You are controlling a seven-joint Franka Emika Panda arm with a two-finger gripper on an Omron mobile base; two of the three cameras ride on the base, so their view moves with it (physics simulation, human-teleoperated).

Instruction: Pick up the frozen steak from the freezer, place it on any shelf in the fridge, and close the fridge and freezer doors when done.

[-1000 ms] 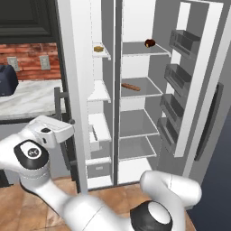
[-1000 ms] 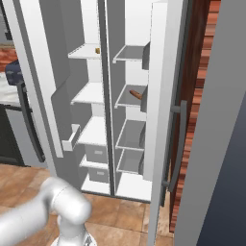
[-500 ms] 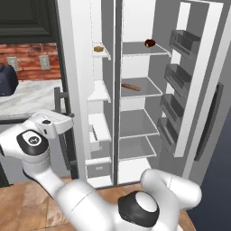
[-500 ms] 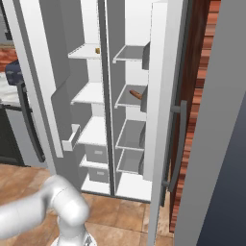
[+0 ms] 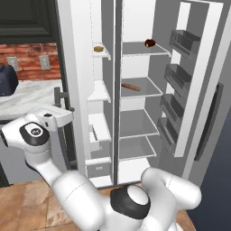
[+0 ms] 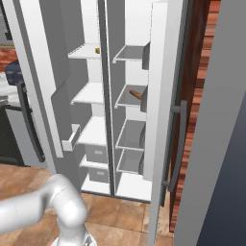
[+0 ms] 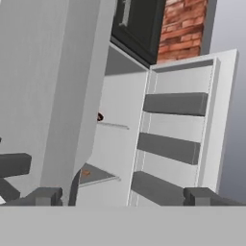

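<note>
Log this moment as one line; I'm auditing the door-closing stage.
gripper open, empty | freezer door open | fridge door open

No readable text, labels, brands or numbers on anything: fridge doors, shelves, drawers and brick wall are all plain rendered surfaces

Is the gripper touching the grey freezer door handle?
Cannot tell. In the hand view the gripper has its fingertips wide apart near the freezer door handle, but contact isn't plain.
</note>
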